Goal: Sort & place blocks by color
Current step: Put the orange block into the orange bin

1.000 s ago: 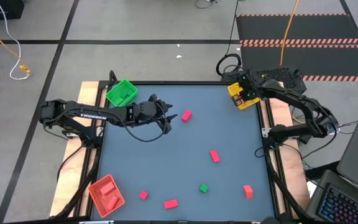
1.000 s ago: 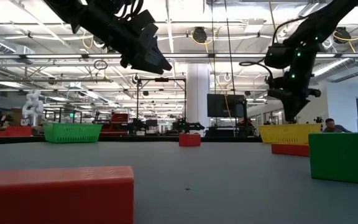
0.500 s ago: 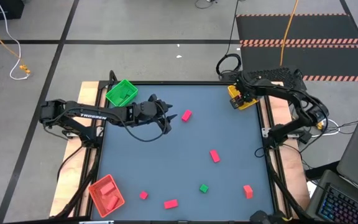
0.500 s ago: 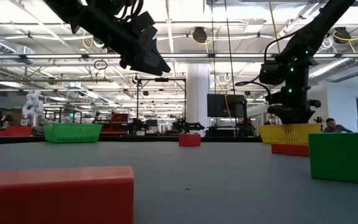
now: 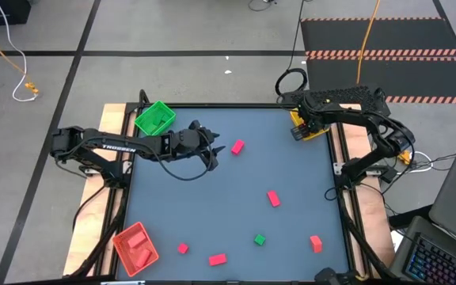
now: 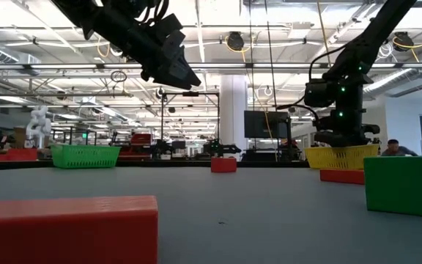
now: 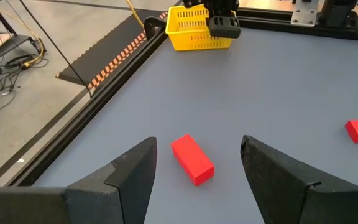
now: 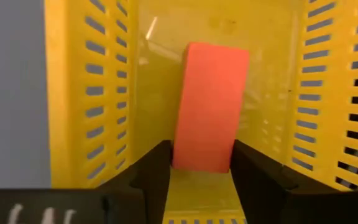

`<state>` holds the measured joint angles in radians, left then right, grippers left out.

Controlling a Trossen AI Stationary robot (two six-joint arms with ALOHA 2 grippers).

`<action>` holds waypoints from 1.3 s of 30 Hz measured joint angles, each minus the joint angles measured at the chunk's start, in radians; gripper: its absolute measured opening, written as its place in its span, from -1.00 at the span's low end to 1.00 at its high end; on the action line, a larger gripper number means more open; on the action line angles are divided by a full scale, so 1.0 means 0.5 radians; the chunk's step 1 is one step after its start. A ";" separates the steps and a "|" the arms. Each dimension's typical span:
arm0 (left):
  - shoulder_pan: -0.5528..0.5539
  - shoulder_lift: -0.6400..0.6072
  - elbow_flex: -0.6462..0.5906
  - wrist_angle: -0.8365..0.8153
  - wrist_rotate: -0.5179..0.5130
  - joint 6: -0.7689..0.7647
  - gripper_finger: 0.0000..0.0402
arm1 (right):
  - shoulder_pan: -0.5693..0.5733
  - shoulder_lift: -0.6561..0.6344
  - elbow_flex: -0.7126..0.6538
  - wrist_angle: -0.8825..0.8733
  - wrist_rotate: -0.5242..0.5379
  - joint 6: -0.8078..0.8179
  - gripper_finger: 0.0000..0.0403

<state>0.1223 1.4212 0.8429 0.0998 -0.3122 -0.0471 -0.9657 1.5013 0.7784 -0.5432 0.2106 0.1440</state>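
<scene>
**Inspector A:** Where did the blocks stand at inspection?

**Inspector B:** One salmon-orange rectangular bar (image 8: 209, 107) lay inside the yellow slotted plastic tray (image 5: 311, 125) at the far right corner of the dark table (image 5: 236, 190). Six blocks were loose on the table: a pink-red bar (image 5: 237, 146) near the far middle, a red bar (image 5: 273, 198) right of centre, a small green cube (image 5: 260, 239) near the front, a salmon-orange piece (image 5: 316, 243) to its right, a red bar (image 5: 218, 259) and a small red cube (image 5: 183, 248) along the front edge. Two further red pieces sat in the red tray (image 5: 137, 248) at the near left corner.

**Inspector A:** And the right gripper?

**Inspector B:** The right gripper (image 8: 197, 168) was down in the yellow tray. Its fingers (image 8: 151, 171) stood either side of the near end of the orange bar; I could not tell whether they pinched it or stood clear.

**Inspector A:** The left gripper?

**Inspector B:** The left gripper (image 7: 197, 174) hung above the table just beside the pink-red bar, fingers spread, holding nothing. In its wrist view the bar lay between the two fingers on the surface below. The green slotted tray (image 5: 155, 118) was at the far left corner, near that arm.
</scene>
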 joint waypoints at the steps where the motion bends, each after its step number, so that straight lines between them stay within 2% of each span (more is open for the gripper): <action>1: 0.000 0.000 0.000 0.000 0.000 -0.001 0.17 | -0.001 -0.004 -0.001 0.002 -0.005 0.001 -0.27; 7: 0.000 0.000 0.000 -0.001 0.000 -0.001 0.17 | -0.002 -0.006 -0.002 0.006 0.001 -0.051 -0.40; 16: 0.000 0.000 0.000 0.000 0.000 -0.006 0.17 | -0.002 -0.063 -0.005 0.033 0.055 -0.080 -0.40; 28: 0.000 0.000 0.000 0.017 0.001 -0.014 0.17 | 0.072 -0.582 -0.005 0.032 -0.010 -0.039 -0.40; 33: 0.000 0.000 0.000 0.071 0.028 -0.036 0.17 | 0.218 -0.764 -0.005 0.071 -0.287 -0.033 -0.40; 39: -0.028 0.000 0.000 0.233 0.296 0.050 0.17 | 0.531 -0.900 -0.005 0.277 -0.721 -0.065 -0.40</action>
<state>0.1081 1.4212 0.8429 0.2165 -0.1641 -0.0220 -0.7000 1.0514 0.7757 -0.4048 -0.1500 0.1116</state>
